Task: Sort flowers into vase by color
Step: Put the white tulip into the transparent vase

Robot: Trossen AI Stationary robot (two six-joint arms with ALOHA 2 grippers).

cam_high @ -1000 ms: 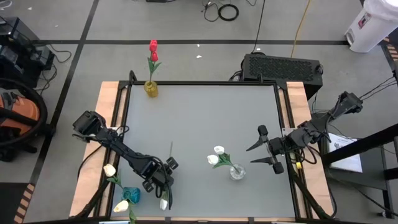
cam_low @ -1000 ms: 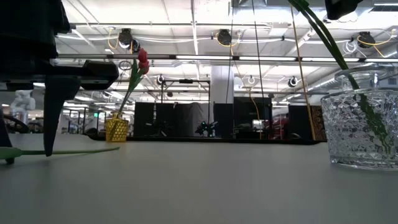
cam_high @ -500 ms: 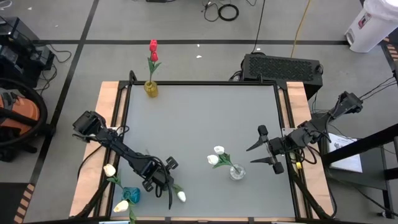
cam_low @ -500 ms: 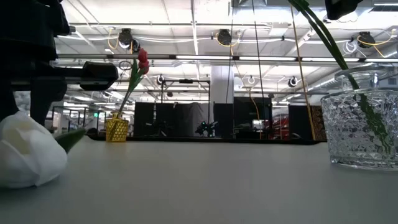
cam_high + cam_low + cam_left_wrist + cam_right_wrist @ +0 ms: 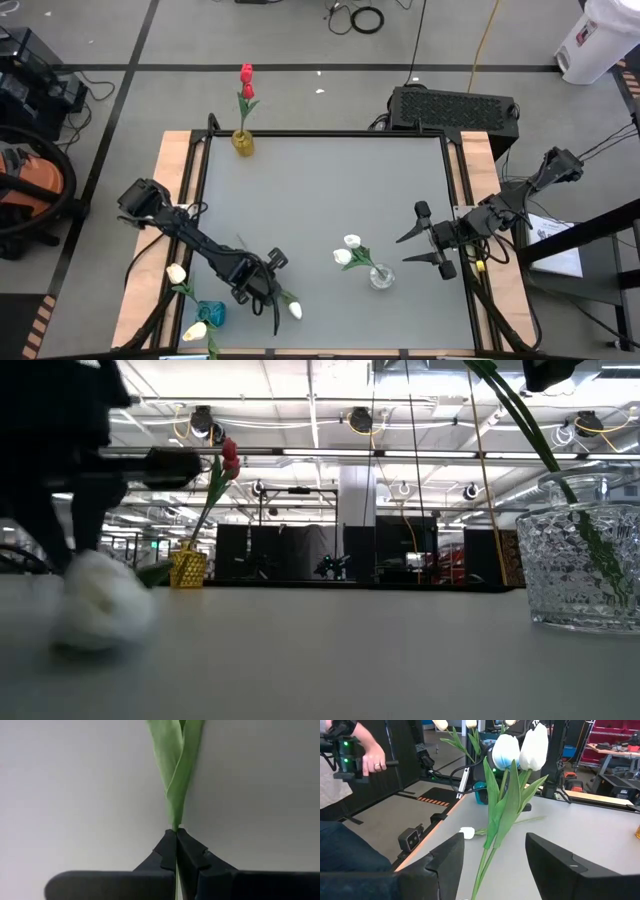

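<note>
White tulip [image 5: 295, 311] in L pincer [image 5: 268, 292] (no labels)

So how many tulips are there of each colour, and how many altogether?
Red tulips: 2, in the yellow vase.
White tulips: 3, two in the clear glass vase, one with its stem in the left end effector.
Cream-yellow tulips: 3, in the teal vase.
Total: 8 tulips.

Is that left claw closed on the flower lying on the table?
Yes: the left gripper is shut on the white tulip, pinching its green stem.
</note>
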